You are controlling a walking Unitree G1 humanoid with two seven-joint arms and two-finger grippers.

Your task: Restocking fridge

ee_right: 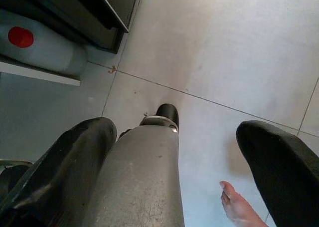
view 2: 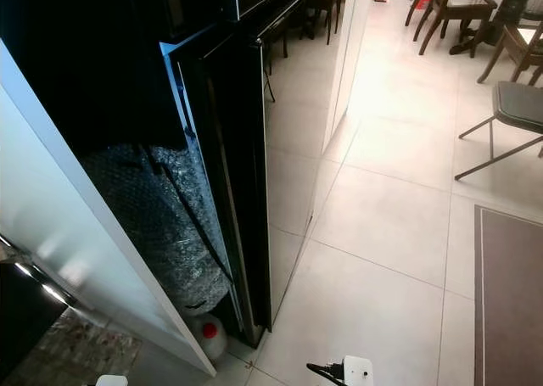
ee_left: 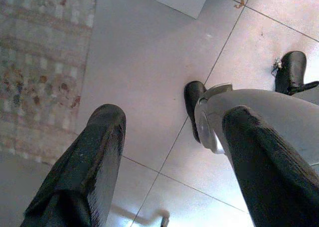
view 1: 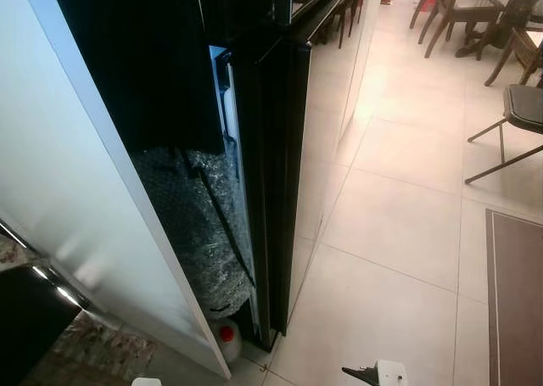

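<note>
Black fridge closed, both arms hanging low over the floor tiles.

Head views: the fridge (view 1: pixel 280 174) stands ahead to the left, its glossy doors shut, a white jug with a red cap (view 2: pixel 206 335) at its foot. Left wrist view: the left gripper (ee_left: pixel 169 162) hangs with fingers spread, holding nothing, above tile. Right wrist view: the right gripper (ee_right: pixel 174 172) hangs spread and empty too; the fridge's base lies beyond its fingers, and a person's bare foot (ee_right: pixel 239 207) is near.

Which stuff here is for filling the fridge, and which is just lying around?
For the job:
fridge
white jug with a red cap

Just around:
bubble wrap
chairs
folding chair
rug
person's bare foot
</note>
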